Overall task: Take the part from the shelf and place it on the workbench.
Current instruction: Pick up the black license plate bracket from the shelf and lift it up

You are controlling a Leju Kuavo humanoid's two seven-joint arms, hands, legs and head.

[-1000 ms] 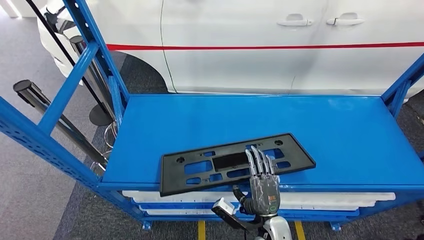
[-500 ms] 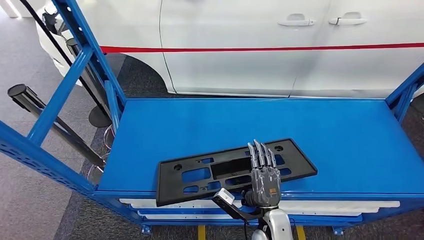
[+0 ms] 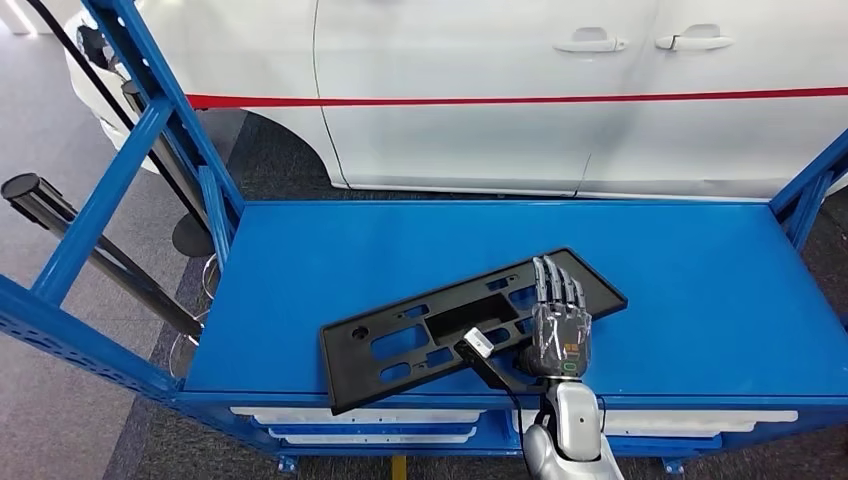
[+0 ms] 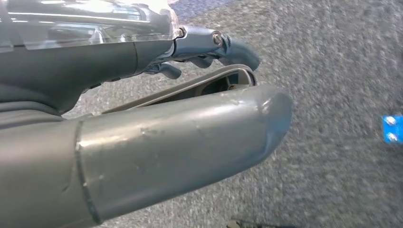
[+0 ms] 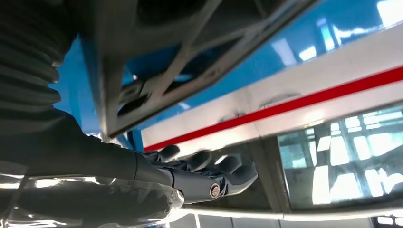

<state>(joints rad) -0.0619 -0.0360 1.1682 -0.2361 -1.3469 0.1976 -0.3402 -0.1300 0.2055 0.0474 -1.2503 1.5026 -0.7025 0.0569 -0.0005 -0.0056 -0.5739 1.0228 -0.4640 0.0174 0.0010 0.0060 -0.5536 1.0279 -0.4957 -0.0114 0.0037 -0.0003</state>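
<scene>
The part is a flat black plastic frame [image 3: 420, 335] with several cut-outs. It lies askew on the blue shelf deck [image 3: 400, 240], its left corner poking over the front edge and its right end swung toward the back. My right hand [image 3: 560, 325] grips the frame's right portion, fingers laid flat on top. In the right wrist view the frame's underside [image 5: 180, 57] sits close over my right hand [image 5: 199, 175]. My left hand [image 4: 190, 95] hangs over grey carpet with a thin, rimmed dark part held between its thumb and fingers.
A white car [image 3: 500, 100] with a red stripe stands right behind the shelf. Blue slanted uprights [image 3: 130, 170] and a black post [image 3: 100, 260] flank the left side, another blue upright [image 3: 810, 180] the right. White panels [image 3: 350, 415] lie on the level below.
My right hand has moved forward and to the right over the deck, and the black frame has turned with it, its right end swinging toward the back. The camera has shifted slightly.
</scene>
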